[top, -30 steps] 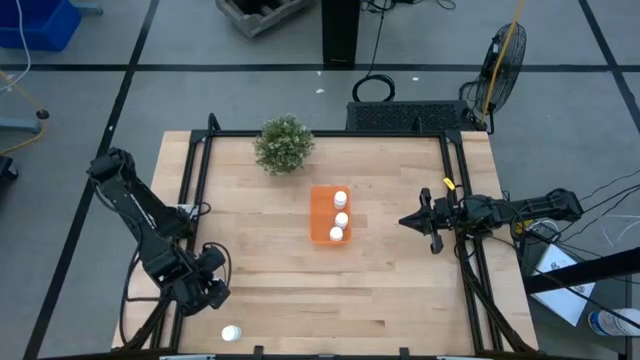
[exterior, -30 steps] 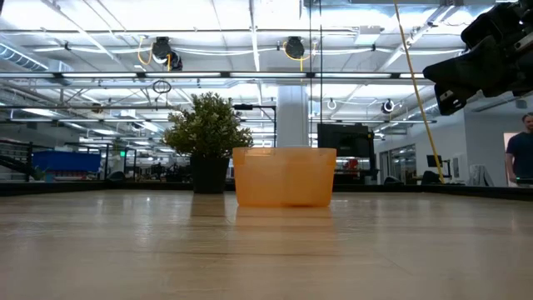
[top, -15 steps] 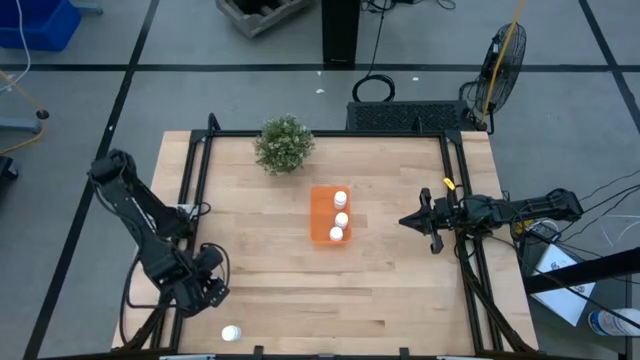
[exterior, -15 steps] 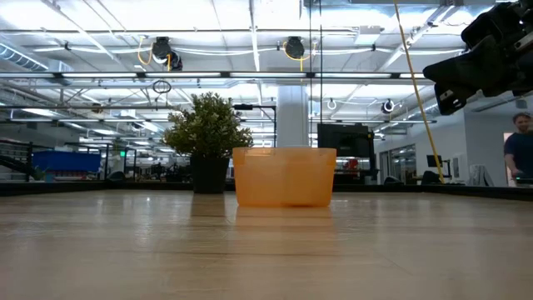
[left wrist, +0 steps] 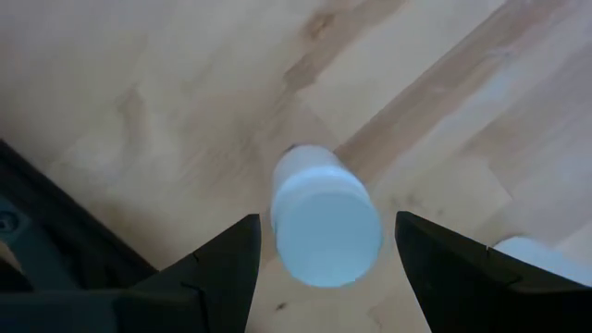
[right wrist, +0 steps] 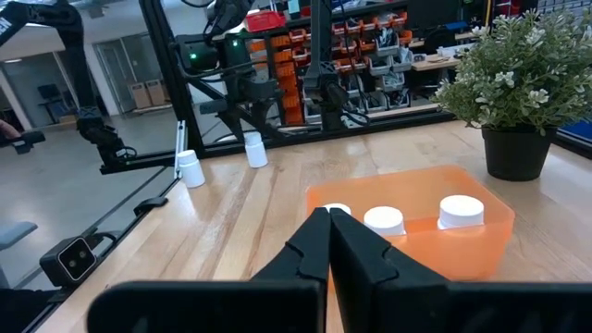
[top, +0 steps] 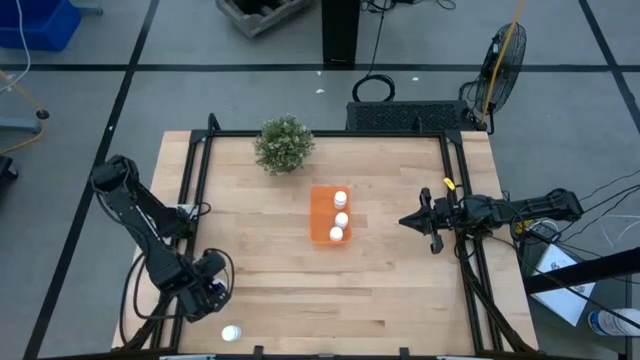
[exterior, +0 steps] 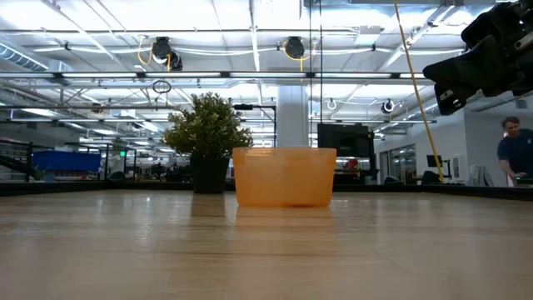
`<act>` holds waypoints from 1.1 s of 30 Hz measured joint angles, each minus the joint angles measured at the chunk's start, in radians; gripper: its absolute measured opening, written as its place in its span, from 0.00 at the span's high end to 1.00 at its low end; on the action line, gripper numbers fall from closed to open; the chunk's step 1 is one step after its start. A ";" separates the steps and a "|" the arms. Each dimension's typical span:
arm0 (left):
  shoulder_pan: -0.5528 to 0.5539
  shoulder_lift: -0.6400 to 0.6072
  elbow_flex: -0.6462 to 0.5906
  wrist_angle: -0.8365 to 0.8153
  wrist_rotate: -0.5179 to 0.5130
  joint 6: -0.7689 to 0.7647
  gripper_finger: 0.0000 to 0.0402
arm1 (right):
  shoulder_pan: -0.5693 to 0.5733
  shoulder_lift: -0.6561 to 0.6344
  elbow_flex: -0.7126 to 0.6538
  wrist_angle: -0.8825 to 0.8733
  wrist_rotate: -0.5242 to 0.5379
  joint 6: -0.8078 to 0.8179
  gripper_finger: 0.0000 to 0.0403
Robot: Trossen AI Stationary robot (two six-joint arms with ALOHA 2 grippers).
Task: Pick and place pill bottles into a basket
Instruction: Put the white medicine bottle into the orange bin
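One white pill bottle (left wrist: pixel 324 222) stands upright on the table near the front left corner. My left gripper (left wrist: pixel 326 242) is open above it, one finger on each side of its cap, touching nothing. In the high view this gripper (top: pixel 207 292) hides that bottle. A second bottle (top: pixel 231 333) stands just nearer the front edge and shows in the left wrist view (left wrist: pixel 541 259). The orange basket (top: pixel 320 212) at mid-table holds three bottles (top: pixel 340 218). My right gripper (top: pixel 404 221) is shut and empty, above the table right of the basket.
A bushy potted plant (top: pixel 284 143) stands at the far side, left of the basket. Black frame rails (top: pixel 192 200) run along the table's left and right edges. In the low view a person (exterior: pixel 510 154) shows far off in the room.
My left gripper has gone a little toward the table's near edge, over the standing bottle. My right arm has kept still.
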 joint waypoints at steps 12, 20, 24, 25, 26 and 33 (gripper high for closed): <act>0.001 0.000 -0.001 0.008 -0.022 0.000 0.37 | 0.000 0.000 0.000 0.000 0.000 0.000 1.00; 0.000 -0.001 -0.039 0.069 0.018 0.003 0.52 | 0.000 0.000 0.000 0.000 0.000 0.000 1.00; -0.001 -0.004 -0.048 0.070 0.012 0.004 0.55 | 0.000 0.000 0.000 0.000 0.000 0.000 1.00; -0.001 -0.004 -0.048 0.070 0.012 0.005 0.55 | 0.000 0.000 0.000 0.000 0.000 0.000 1.00; -0.001 -0.004 -0.048 0.070 0.012 0.011 0.56 | 0.000 0.000 0.000 0.000 0.000 0.000 1.00; 0.017 -0.007 -0.047 0.062 -0.094 0.036 0.57 | 0.000 0.000 0.000 0.000 0.000 0.000 1.00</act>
